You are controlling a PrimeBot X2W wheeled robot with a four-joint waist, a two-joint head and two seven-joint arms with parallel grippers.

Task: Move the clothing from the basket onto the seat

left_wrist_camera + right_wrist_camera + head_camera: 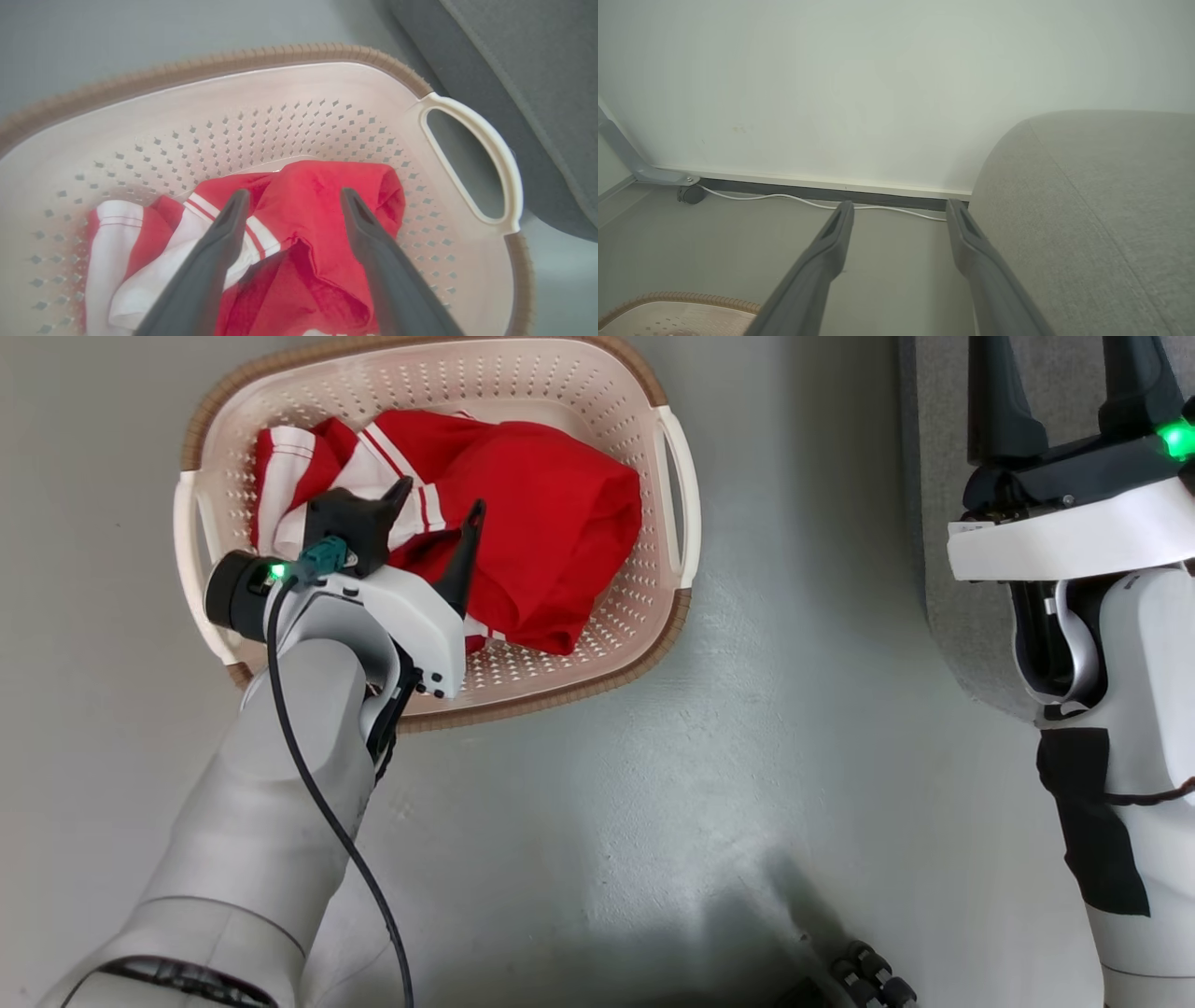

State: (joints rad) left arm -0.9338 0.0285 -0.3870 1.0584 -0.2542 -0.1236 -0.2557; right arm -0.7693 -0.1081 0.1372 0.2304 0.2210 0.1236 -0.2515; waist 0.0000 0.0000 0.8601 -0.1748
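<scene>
seat [1087, 210] on the right, basket [523, 383] on floor beside it, clothing [551, 523] all inside. step: first grab. left jaws spread over red heap; right jaws spread, idle nr seat. next: lower left, pinch a fold.

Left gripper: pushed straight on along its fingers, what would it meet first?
Most likely the clothing: the open left gripper points at its red folds in the basket, with nothing between them. How close it is, I can't tell.

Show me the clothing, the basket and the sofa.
clothing [551, 523], head view, plain red fold.
basket [513, 196], left wrist view, white side handle.
sofa [1101, 196], right wrist view, grey upholstered top.
</scene>
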